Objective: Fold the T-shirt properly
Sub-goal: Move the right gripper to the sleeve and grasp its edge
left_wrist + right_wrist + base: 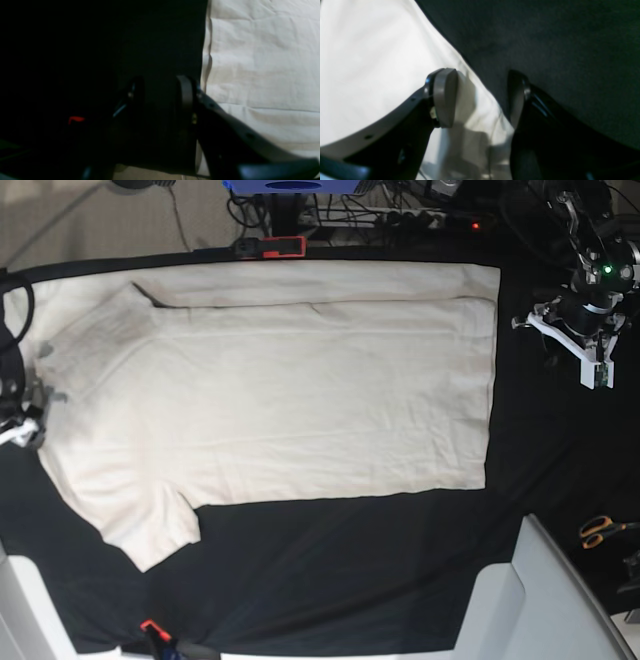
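The cream T-shirt lies flat on the black tablecloth, its hem toward the right, and one sleeve sticks out at the near left. Its far edge looks folded over in a strip. My left gripper hangs open to the right of the hem. In the left wrist view that gripper is over black cloth, with the T-shirt just beside it. My right gripper is open and straddles the T-shirt's edge at the shoulder end, one finger over the cloth, without clamping it.
Orange-handled scissors lie at the right edge. A grey-white box-like object stands at the near right corner. A red clamp grips the far table edge and an orange one the near edge. Cables lie behind the table.
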`<state>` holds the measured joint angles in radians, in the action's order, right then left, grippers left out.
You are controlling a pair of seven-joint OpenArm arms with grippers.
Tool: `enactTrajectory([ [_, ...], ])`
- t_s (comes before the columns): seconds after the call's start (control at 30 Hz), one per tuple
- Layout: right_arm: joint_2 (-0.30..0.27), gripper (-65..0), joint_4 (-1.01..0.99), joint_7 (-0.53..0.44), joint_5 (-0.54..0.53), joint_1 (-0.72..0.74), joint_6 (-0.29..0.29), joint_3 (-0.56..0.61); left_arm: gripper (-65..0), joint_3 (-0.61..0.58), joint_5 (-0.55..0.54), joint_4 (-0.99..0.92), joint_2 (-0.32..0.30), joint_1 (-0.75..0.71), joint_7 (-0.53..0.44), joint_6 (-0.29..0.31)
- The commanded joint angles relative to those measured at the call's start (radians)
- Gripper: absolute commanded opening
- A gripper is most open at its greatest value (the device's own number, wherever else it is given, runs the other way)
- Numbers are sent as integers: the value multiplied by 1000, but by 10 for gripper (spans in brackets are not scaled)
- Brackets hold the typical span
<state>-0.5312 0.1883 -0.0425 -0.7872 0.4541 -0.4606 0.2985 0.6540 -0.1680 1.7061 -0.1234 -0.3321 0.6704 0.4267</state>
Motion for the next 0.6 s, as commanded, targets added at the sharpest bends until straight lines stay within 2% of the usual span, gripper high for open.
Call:
enactTrajectory([
  [0.0,-14,-341,10,-20,-11,24,-11,29,-443,7,-8,13,-12,3,-18,2],
  [0.07,-13,-348,14,-20,-15,24,-11,74,-443,5,-8,13,-12,3,-18,2],
  [0.17,-13,-374,15,-21,-15,24,-11,75,-443,5,-8,13,-12,3,-18,2],
  [0.23,-13,-449,15,-21,-15,24,-11,80,-443,5,-6,13,-12,3,-18,2],
  [0.37,-13,-641,15,-21,-15,27,-10,84,-443,5,-5,13,-12,3,-18,2],
  [0.57,-22,-650,52,-23,-15,28,-10,83,-443,-1,-3,13,-11,3,-18,2],
])
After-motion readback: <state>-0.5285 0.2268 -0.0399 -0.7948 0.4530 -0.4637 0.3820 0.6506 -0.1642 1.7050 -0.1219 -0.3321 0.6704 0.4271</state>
